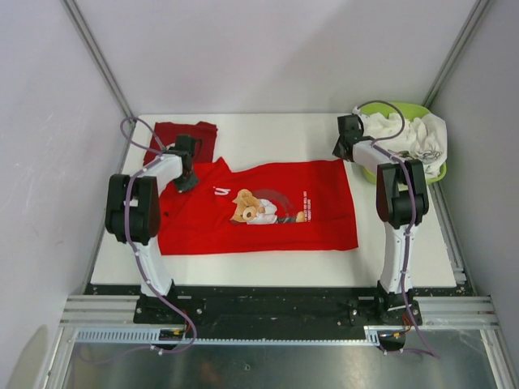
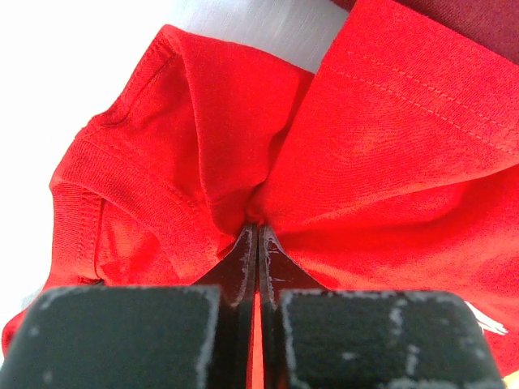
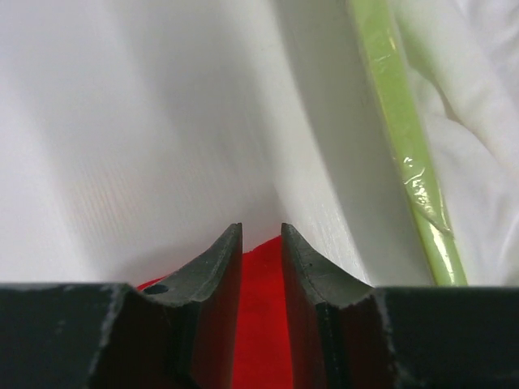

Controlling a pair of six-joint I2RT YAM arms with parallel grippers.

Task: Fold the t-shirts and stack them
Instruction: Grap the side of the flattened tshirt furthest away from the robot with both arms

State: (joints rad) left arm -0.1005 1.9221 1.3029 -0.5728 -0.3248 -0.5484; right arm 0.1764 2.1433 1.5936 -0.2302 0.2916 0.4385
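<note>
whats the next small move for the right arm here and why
Probably close the right pincer fully on the red t-shirt. Its jaws stand a little apart with red cloth showing in the gap, at the shirt's far right corner, while the left pincer is shut on the shirt's other end.

The bright red cloth t-shirt with the cartoon bear print (image 1: 324,194) lay spread on the white rectangular table (image 1: 276,134), reaching from under the left gripper (image 1: 186,180) across to the right gripper (image 1: 344,152) at its far corner. The plain dark red cloth t-shirt (image 1: 182,132) lay just behind the left gripper. The lime-green round plastic basket (image 1: 405,109) stood just right of the right gripper, with crumpled white cloth (image 1: 426,134) in it.
</note>
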